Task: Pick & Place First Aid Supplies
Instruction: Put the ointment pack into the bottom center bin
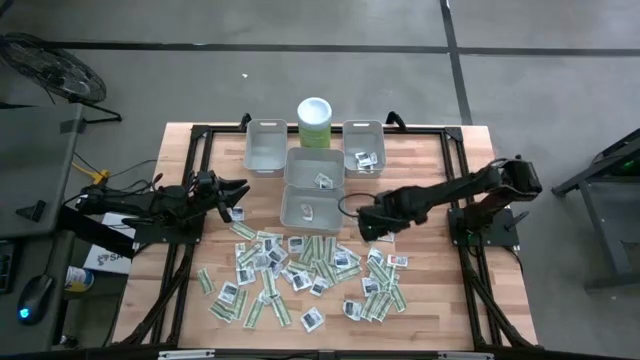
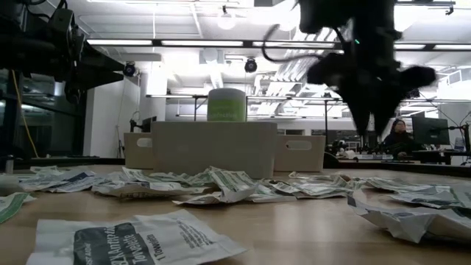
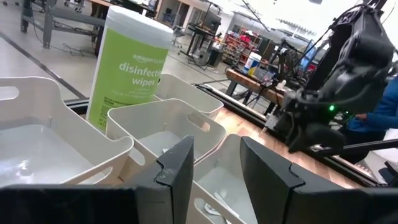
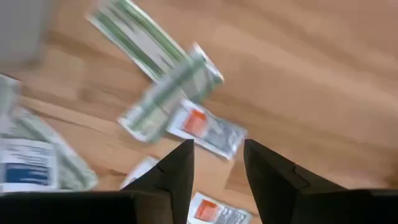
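The first aid supplies (image 1: 300, 275) lie scattered as many small flat packets over the near half of the wooden table. My right gripper (image 1: 372, 228) points down above the packets to the right of the nearest bin, open, with nothing between its fingers. Below it in the right wrist view (image 4: 217, 146) lie green-white strips (image 4: 168, 93) and a white packet with an orange mark (image 4: 208, 127). At the table's left, my left gripper (image 1: 238, 192) waits level and open, facing the bins (image 3: 214, 146).
Several grey bins stand at the far middle: a far left one (image 1: 266, 146), a far right one (image 1: 364, 146) with packets, and two middle ones (image 1: 315, 168) (image 1: 310, 205) holding a packet each. A pale green wipes canister (image 1: 315, 122) stands behind them.
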Controlling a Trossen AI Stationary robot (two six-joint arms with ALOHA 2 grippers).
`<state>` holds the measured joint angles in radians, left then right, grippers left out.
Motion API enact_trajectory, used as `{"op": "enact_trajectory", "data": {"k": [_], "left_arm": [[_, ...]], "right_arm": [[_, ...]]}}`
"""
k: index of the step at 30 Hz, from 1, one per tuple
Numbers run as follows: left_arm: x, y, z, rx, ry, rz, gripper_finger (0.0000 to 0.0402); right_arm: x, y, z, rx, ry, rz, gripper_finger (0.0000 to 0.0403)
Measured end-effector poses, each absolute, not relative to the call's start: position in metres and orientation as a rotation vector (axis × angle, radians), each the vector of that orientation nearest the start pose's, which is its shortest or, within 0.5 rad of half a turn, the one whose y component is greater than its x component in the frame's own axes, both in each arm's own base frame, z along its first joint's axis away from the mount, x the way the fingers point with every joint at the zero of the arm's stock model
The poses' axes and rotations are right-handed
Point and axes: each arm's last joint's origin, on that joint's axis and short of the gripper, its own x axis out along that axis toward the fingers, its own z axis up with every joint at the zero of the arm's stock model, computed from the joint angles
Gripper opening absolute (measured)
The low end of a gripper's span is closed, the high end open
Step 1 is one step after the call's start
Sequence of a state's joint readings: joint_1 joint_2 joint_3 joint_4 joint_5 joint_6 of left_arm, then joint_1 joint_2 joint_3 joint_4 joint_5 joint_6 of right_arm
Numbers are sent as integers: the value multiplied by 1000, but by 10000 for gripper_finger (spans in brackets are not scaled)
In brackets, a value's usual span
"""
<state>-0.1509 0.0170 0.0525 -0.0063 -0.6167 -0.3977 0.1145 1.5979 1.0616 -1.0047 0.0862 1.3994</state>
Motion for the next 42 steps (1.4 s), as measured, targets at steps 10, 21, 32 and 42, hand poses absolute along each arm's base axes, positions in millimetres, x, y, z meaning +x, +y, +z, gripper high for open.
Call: {"op": "enact_trajectory", "data": {"k": [10, 21, 32, 42], "left_arm": [[92, 3, 179, -402, -120, 454, 131], [92, 3, 179, -402, -120, 454, 131], [92, 3, 179, -401, -120, 454, 131], [92, 3, 179, -401, -120, 454, 131]], "right_arm": [[246, 31, 166, 1115, 1208, -1037, 133], [233, 29, 132, 1226, 1119, -1009, 133], [223, 29, 122, 1236, 1127, -1057, 82], [221, 29, 121, 1197, 1137, -1060, 9]]}}
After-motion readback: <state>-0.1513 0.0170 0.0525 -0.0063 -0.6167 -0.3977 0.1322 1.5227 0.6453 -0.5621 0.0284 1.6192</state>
